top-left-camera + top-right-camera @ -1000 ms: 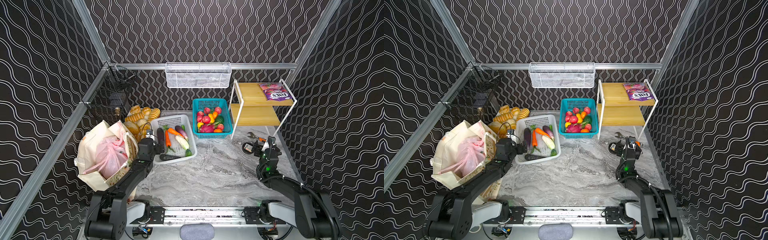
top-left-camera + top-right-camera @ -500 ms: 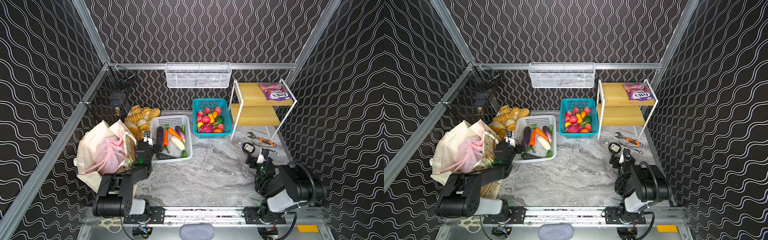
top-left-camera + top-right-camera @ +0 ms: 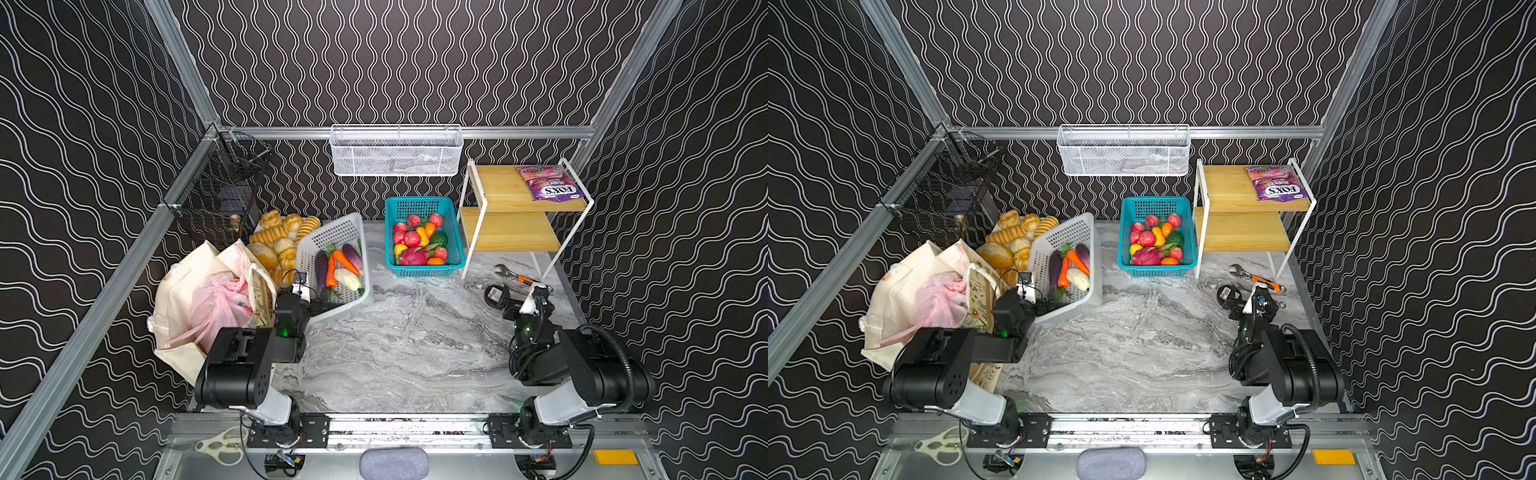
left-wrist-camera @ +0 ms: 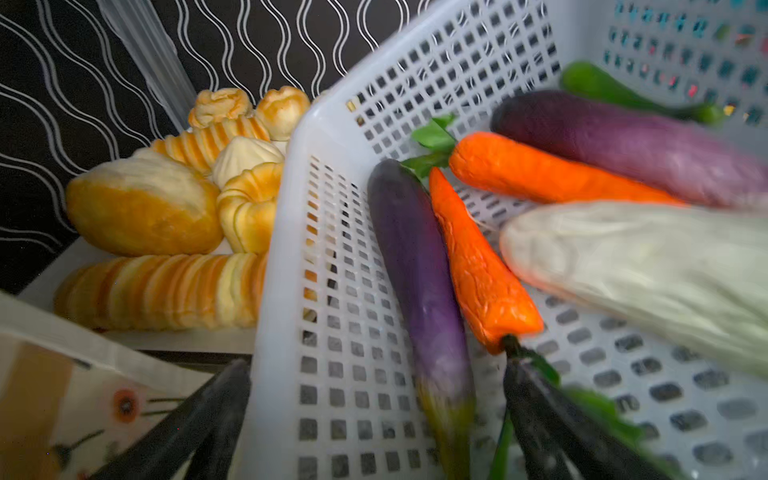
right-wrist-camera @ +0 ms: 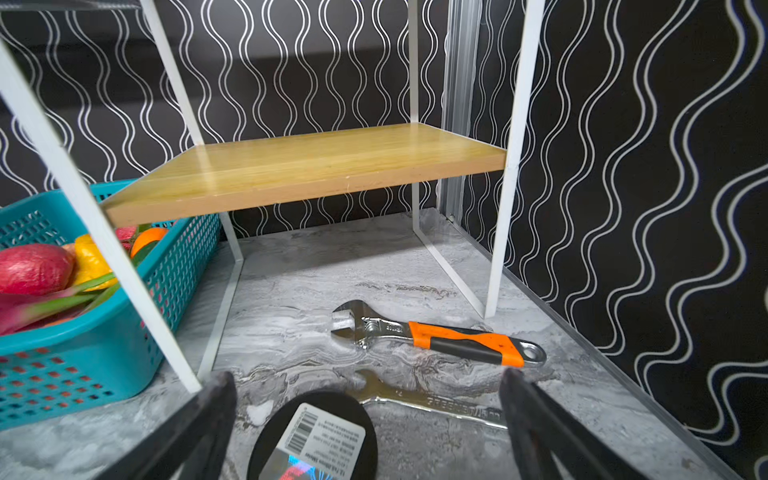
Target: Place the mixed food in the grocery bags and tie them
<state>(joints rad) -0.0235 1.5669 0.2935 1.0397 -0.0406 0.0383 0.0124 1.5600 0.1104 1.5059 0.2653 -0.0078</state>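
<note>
**Both top views.** A large cream canvas tote with floral print (image 3: pixel 183 286) stands at the left of the frame against the wall rail, mouth upward. A thin pink plastic bag (image 3: pixel 216 305) lies crumpled in that mouth. Its long axis runs from upper right to lower left, and a tail trails toward the tote's lower-left rim. A purple FOX'S snack pouch (image 3: pixel 550 187) lies flat at the right end of the top board of the two-tier wooden shelf (image 3: pixel 498 187), upper right of the frame. Its lettering reads upside down, with the lettered end toward the lower edge. Foreshortening hides which axis is longer.

A white perforated plastic basket (image 3: pixel 328 237) sits tilted just right of the tote, beside golden bread rolls (image 3: pixel 270 239). The grey marbled tabletop (image 3: pixel 415 345) gives the widest room at centre, between the arms. A teal plastic basket (image 3: pixel 424 270) stands just beside the shelf's left leg.

**Left wrist view.** The left gripper (image 4: pixel 378 365) is released, jaws wide, straddling the white basket's near wall. One finger (image 4: pixel 195 419) is outside; the other is inside, near a purple aubergine (image 4: pixel 415 270).

**Right wrist view.** The right gripper (image 5: pixel 365 376) is likewise released. A black round disc with a barcode label (image 5: pixel 316 432) lies between its fingers, apart from both where visible. An orange-handled adjustable wrench (image 5: pixel 440 336) lies beyond, near the shelf's leg and the right wall.
</note>
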